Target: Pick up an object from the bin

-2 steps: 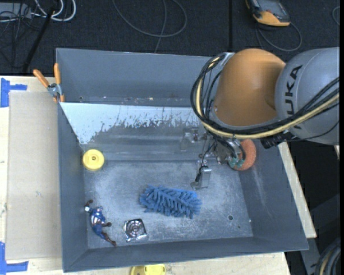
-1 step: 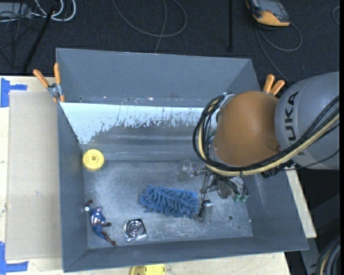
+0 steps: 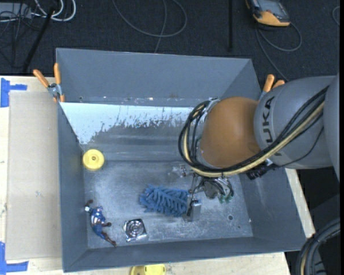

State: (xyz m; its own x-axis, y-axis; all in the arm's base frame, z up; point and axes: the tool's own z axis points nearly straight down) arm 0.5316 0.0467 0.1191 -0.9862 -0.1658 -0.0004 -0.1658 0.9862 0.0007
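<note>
The blue bristly brush (image 3: 162,200) lies low in the middle of the bin (image 3: 160,79). It looks soft, light and squashy; its right end seems best to pinch. The tool (image 3: 193,207) sits just there; open or closed, I cannot tell.

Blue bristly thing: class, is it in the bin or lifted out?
In: the blue bristly thing lies on the bin floor beside the gripper.
</note>
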